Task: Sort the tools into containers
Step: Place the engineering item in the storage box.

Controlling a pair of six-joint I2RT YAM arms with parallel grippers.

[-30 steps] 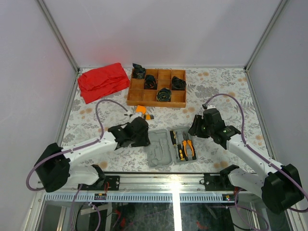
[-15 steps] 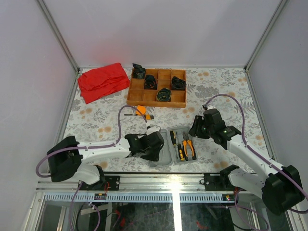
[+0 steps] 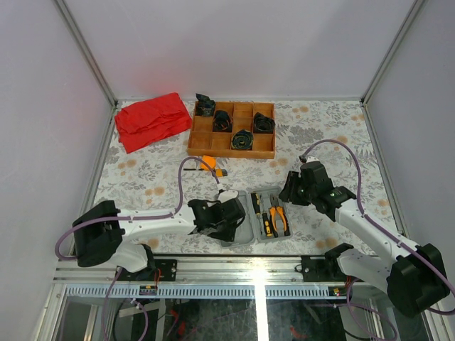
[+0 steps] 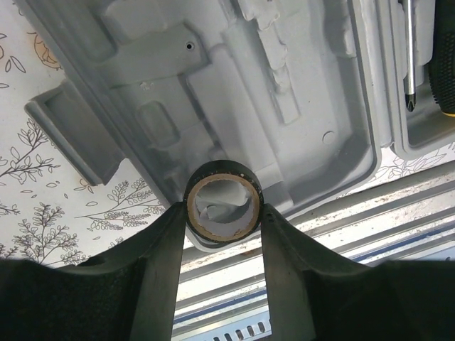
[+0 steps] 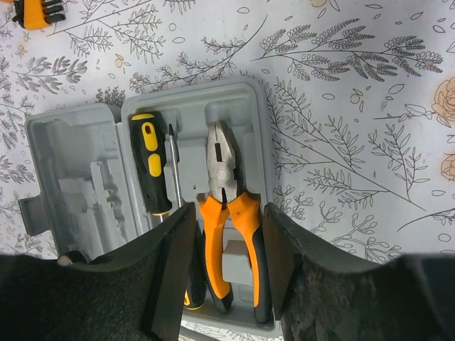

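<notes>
Floral surface (image 3: 135,186) is bearing the grey tool case (image 4: 234,85); left end effector (image 4: 224,213) is clamping a tape roll (image 4: 222,168), recesses at twelve o'clock.

Readable text: none in any view.
Grey tool case (image 4: 234,92): bare moulded plastic, no lettering legible.
Pliers (image 5: 213,249), right side of case: plain orange handles, no brand legible.
Screwdriver (image 5: 151,170), left of pliers: black-and-yellow handle, no marking legible.
Black ring (image 4: 222,169), near edge of case: no print legible on rim or inner face.
Orange piece (image 5: 32,13), far left: too small to read.
</notes>
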